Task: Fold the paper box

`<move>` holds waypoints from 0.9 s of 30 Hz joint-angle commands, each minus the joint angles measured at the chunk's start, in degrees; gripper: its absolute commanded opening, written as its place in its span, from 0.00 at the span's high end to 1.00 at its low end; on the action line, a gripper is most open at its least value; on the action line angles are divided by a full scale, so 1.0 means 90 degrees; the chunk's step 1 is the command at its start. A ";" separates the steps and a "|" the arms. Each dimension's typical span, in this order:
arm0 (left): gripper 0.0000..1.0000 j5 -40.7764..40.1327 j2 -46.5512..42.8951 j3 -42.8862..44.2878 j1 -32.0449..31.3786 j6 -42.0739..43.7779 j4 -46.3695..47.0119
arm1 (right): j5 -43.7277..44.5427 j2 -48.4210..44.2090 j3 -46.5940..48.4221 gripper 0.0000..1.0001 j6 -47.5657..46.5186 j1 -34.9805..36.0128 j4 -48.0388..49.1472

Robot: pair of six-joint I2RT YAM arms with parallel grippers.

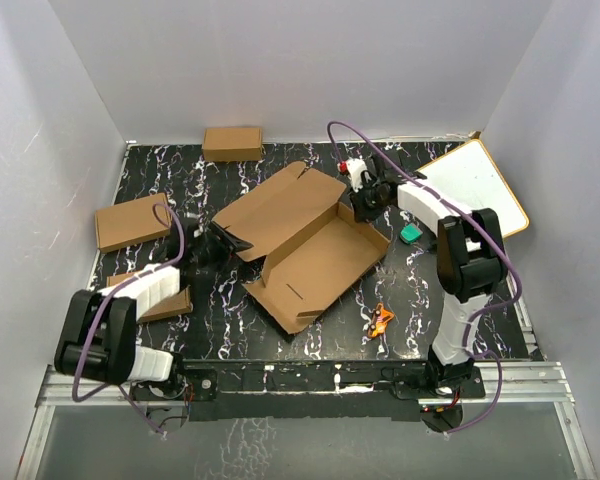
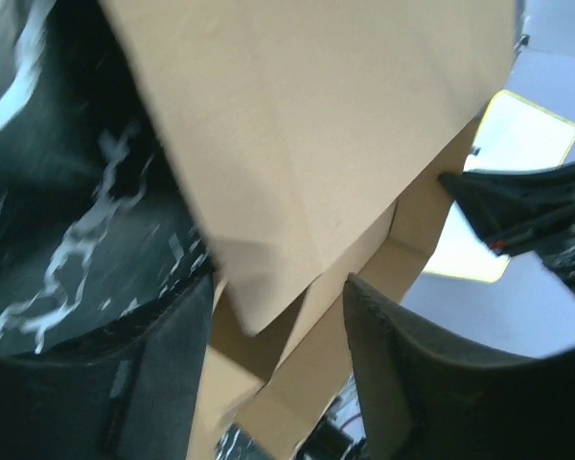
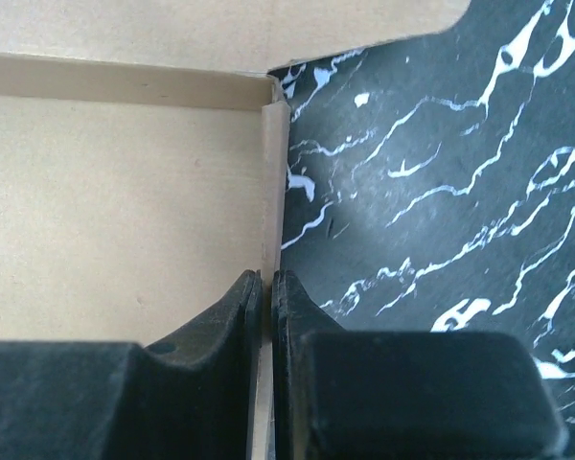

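Paper box (image 1: 310, 245) half-formed: we pinch its side wall w/ R gripper (image 3: 266, 287) so it stands upright; L gripper (image 2: 278, 292) gapes round lid corner, no grip.

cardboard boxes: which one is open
The paper box in the middle, the largest piece: its flaps stand open, while the smaller boxes at the back and left are closed.

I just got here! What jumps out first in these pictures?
The big brown paper box lies half folded in the middle of the black marbled table, one wide flap tilted up. The right tool pinches its thin side wall at the far right, and the left tool gapes around the flap's left corner.
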 commanded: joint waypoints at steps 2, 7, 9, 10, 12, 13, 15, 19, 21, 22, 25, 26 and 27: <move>0.57 -0.0380 0.0724 0.1356 -0.0035 0.0901 -0.0227 | 0.0160 -0.0974 -0.0806 0.92 0.1159 -0.0003 0.0979; 0.59 -0.0175 0.1851 0.2509 -0.0040 0.2006 -0.0638 | 0.0024 -0.1723 -0.1837 0.92 0.2317 0.0004 0.1550; 0.58 0.0124 0.2287 0.3008 -0.0037 0.2305 -0.0723 | 0.0103 -0.1992 -0.2287 0.91 0.2764 0.0004 0.1806; 0.57 0.0273 0.2498 0.3237 -0.0039 0.2431 -0.0790 | 0.0167 -0.2158 -0.2545 0.90 0.2973 0.0001 0.2039; 0.57 0.0550 0.2852 0.3642 -0.0035 0.2623 -0.0887 | 0.0229 -0.2548 -0.3024 0.83 0.3433 0.0001 0.2376; 0.56 0.0652 0.2987 0.3845 -0.0034 0.2724 -0.0946 | 0.0134 -0.2710 -0.3287 0.80 0.3520 0.0000 0.2495; 0.55 0.0726 0.3158 0.4181 -0.0037 0.2945 -0.1109 | -0.0145 -0.2966 -0.3552 0.72 0.3617 0.0005 0.2602; 0.47 0.0318 0.3057 0.4685 -0.0040 0.3711 -0.1698 | -0.0420 -0.3228 -0.3834 0.53 0.3583 0.0006 0.2665; 0.41 -0.0042 0.2897 0.4876 -0.0040 0.4079 -0.2116 | -0.0419 -0.3288 -0.3881 0.47 0.3495 -0.0003 0.2654; 0.39 -0.0220 0.2803 0.4948 -0.0035 0.4253 -0.2336 | -0.0437 -0.3322 -0.3890 0.44 0.3435 -0.0012 0.2645; 0.36 -0.0840 0.2439 0.5068 -0.0029 0.4750 -0.2907 | -0.0532 -0.3428 -0.3803 0.40 0.3208 -0.0095 0.2629; 0.35 -0.1005 0.2294 0.5033 -0.0027 0.4896 -0.3050 | -0.0569 -0.3445 -0.3715 0.38 0.3042 -0.0142 0.2578; 0.35 -0.1148 0.2110 0.4956 -0.0029 0.5011 -0.3172 | -0.0647 -0.3454 -0.3622 0.35 0.2879 -0.0193 0.2462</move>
